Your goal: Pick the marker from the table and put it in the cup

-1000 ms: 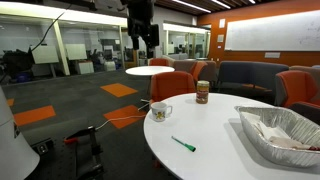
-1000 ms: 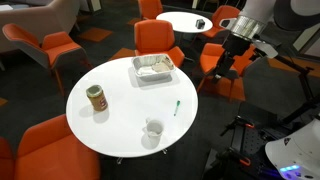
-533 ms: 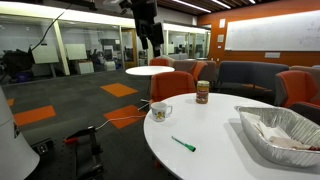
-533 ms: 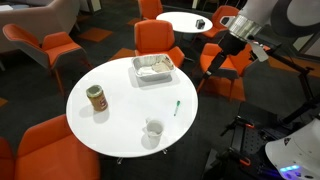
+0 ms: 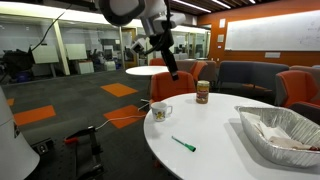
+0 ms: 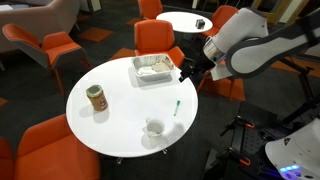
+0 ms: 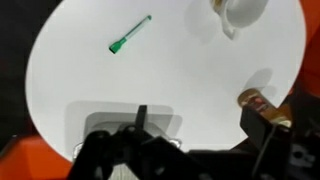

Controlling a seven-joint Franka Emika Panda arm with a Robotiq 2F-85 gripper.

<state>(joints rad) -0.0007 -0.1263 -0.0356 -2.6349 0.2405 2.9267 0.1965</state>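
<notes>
The gripper (image 6: 188,72) hangs high above the table (image 6: 112,125), over the rim nearest the foil tray (image 6: 154,70). In the wrist view its jaws look spread wide with nothing between them, though the picture is blurred.

The marker (image 7: 129,34) lies flat on the bare tabletop, well ahead of the jaws and off to their left. It is far below them, as an exterior view shows (image 5: 183,144). Its long axis runs on a slant across the wrist view, with the thicker end nearer the jaws and the thin end pointing away toward the cup (image 7: 243,12). The cup stands beyond the marker, ahead and to the right, well apart from it.

The jaws' closing line seems to run side to side, so the wrist probably needs a turn to cross the marker squarely before descending. The brownish jar (image 7: 256,100) stands off to the right of the jaws, clear of that path.
</notes>
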